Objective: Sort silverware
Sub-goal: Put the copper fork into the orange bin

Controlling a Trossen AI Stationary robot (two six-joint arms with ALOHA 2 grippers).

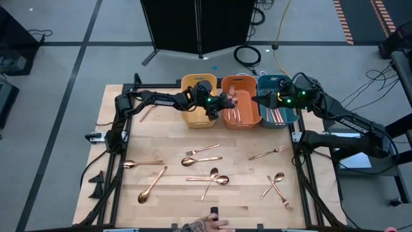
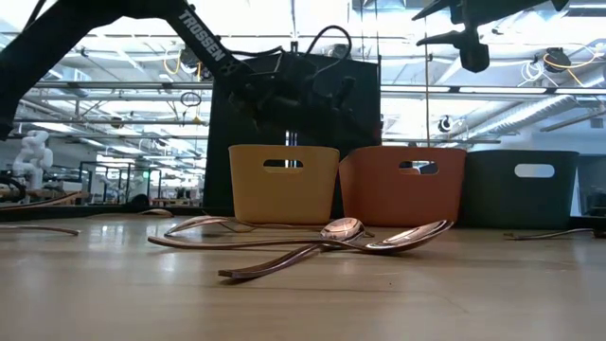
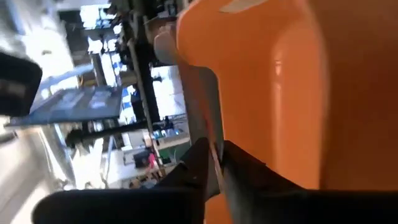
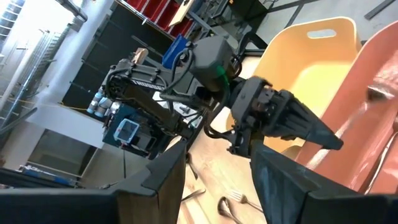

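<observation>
Over the orange bin [image 1: 226,120], the left claw [image 1: 229,102] pinches a thin piece of silverware [image 3: 215,163]; the right claw [image 1: 260,101] hangs released beside the teal bin [image 1: 291,119]. Loose spoons and forks [image 1: 201,158] lie scattered across the table [image 1: 244,193].

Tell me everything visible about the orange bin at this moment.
The orange bin is a glossy plastic tub with rounded corners and a cut-out handle slot in its end wall. It stands upright at the table's far edge, middle of three, close between the yellow bin and the teal bin. Copper silverware lies inside. The left gripper hovers over its yellow-side rim, pinching a thin copper piece.
</observation>
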